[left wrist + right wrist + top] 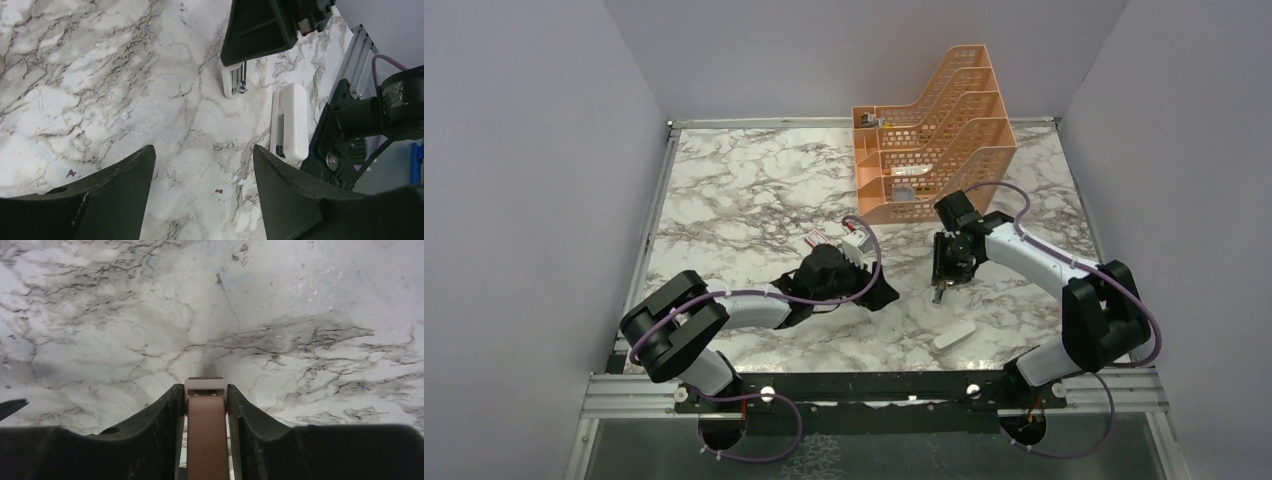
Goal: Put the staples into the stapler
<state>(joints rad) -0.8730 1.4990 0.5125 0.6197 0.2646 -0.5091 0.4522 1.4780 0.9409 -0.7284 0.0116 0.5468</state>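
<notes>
Marble-veined tabletop lies beneath the wide-spread left claw; the right claw pinches a slim white-tipped stapler.

Tabletop recorded as white marble pattern, grey-veined. Plain pale lilac-grey walls noted on three sides. Aluminium rail fitted along near edge. Lighting soft, even.
</notes>
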